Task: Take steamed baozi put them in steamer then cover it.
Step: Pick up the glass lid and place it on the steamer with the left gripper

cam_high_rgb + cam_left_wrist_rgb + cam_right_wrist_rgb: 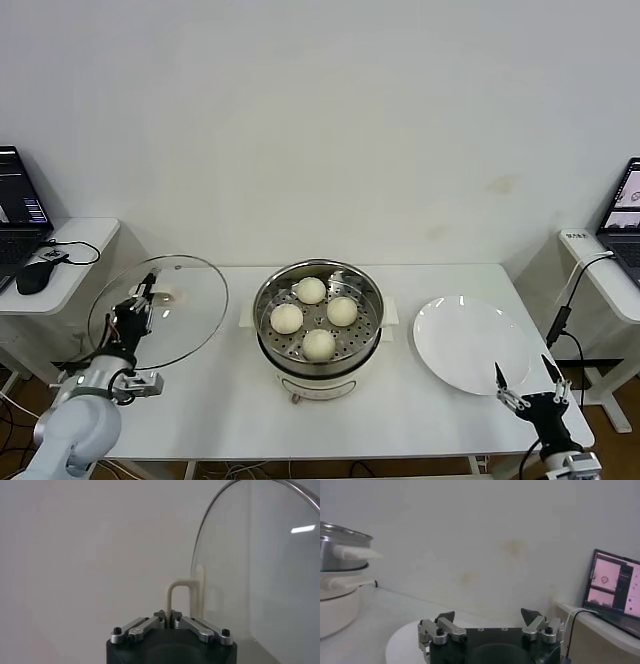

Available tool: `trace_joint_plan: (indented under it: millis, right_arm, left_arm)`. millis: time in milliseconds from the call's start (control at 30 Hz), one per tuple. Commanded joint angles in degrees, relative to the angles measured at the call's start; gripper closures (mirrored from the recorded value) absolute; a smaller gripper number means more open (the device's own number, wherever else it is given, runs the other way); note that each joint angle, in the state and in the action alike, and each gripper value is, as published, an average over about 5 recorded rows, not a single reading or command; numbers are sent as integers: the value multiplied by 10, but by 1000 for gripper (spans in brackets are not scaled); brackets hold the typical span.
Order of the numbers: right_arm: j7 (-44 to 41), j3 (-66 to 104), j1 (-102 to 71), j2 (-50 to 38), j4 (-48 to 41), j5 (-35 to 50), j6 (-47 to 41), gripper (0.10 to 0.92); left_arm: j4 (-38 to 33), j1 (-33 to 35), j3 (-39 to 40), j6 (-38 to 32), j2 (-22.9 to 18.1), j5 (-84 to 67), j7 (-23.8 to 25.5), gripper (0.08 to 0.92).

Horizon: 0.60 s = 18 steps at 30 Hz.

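Observation:
The steamer [366,352] stands mid-table, uncovered, with several cream-white baozi [311,290] on its perforated tray. My left gripper [146,291] is to its left, shut on the cream handle [173,593] of the glass cover [185,305]. It holds the cover tilted above the table's left end. In the left wrist view the gripper [167,614] pinches one leg of the handle, and the cover [260,575] stands on edge beyond it. My right gripper [527,384] is open and empty at the front right corner. It also shows in the right wrist view [489,614].
A flat white plate [470,345] lies right of the steamer, just beyond my right gripper, and its rim [402,640] shows in the right wrist view. Side tables with laptops [20,205] [615,590], a mouse [33,275] and cables flank the table. The steamer's side handle [355,554] juts out.

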Motion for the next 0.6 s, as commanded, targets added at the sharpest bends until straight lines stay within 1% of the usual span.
trace_joint_plan:
  millis: [33, 100, 200, 367, 500, 600]
  right_arm:
    - [13, -9, 7, 18, -3, -68, 7, 202]
    - [18, -11, 12, 26, -7, -86, 8, 202]
    - [27, -16, 21, 39, -11, -108, 6, 203]
    - [42, -29, 37, 63, -15, -149, -4, 202]
    - [55, -39, 49, 83, -27, -190, -10, 203]
    - [64, -45, 57, 96, -39, -220, -10, 203]
  left_arm:
    - [-79, -55, 139, 73, 20, -32, 30, 868]
    - [-70, -81, 177, 84, 15, -28, 26, 868]
    - [-62, -111, 218, 105, 0, -4, 38, 868]
    - [-62, -145, 249, 148, -39, 62, 84, 868]
    - [-62, -151, 264, 174, -69, 120, 126, 868]
    - [-54, -150, 268, 183, -101, 160, 149, 868]
